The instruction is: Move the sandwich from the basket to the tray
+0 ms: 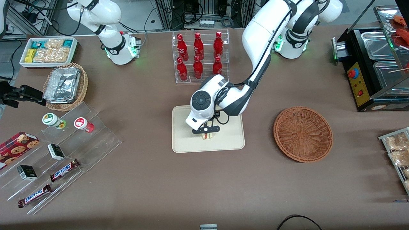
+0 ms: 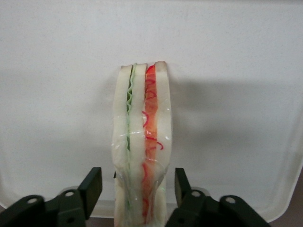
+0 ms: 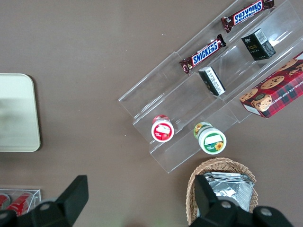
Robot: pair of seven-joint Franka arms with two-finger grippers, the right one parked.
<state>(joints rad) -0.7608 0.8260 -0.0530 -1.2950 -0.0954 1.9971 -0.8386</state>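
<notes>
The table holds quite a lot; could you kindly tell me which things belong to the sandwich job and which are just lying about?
Job in hand:
- sandwich, on the tray
- basket, empty
- end effector, fingers open astride the sandwich

Lying about:
- red bottles
- Snickers bars
- foil trays
- cookie box

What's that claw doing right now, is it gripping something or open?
Gripper: over the tray, open, fingers either side of the sandwich with small gaps, not squeezing it.

White left arm bent low, its black two-finger tool (image 1: 206, 132) pointing down, fingers (image 2: 93, 183) spread apart.
</notes>
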